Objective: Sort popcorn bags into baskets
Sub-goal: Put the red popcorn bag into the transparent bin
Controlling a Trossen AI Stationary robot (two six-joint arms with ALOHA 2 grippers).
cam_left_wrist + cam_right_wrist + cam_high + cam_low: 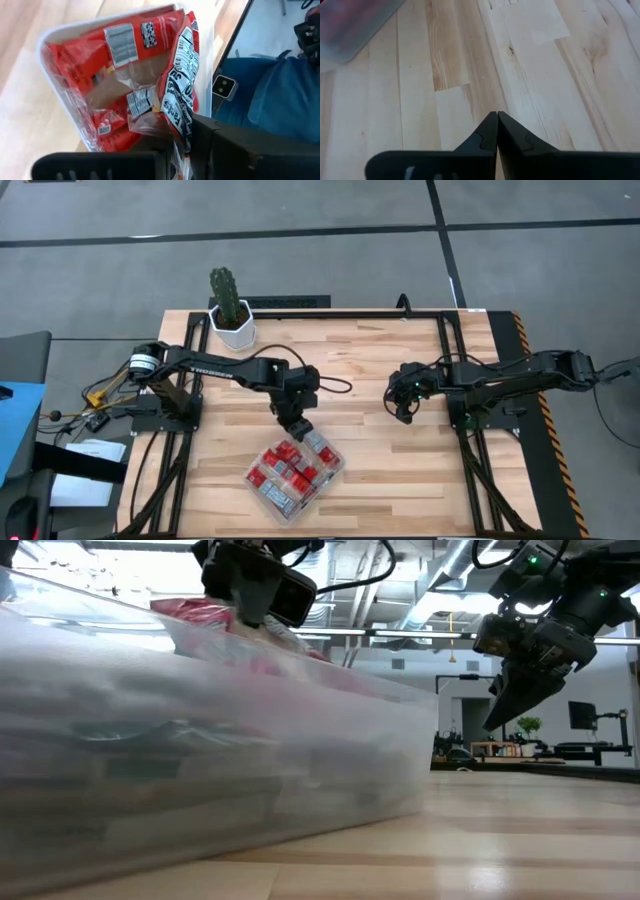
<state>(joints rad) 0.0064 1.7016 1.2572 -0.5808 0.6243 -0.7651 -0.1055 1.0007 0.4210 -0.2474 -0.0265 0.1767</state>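
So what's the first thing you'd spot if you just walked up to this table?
The clear tray packed with bright red popcorn bags, near the table's front edge. The left tool hangs right over it, pinching one bag upright. Then the green cactus in its white pot at the back left corner.

TEXT: "Facts" on popcorn bag [181, 95] pinched in my left gripper [175, 150] | OTHER LABELS: barcode panels, unreadable

Overhead camera looks straight down; the table-level one sits just beside the tray [200, 780].
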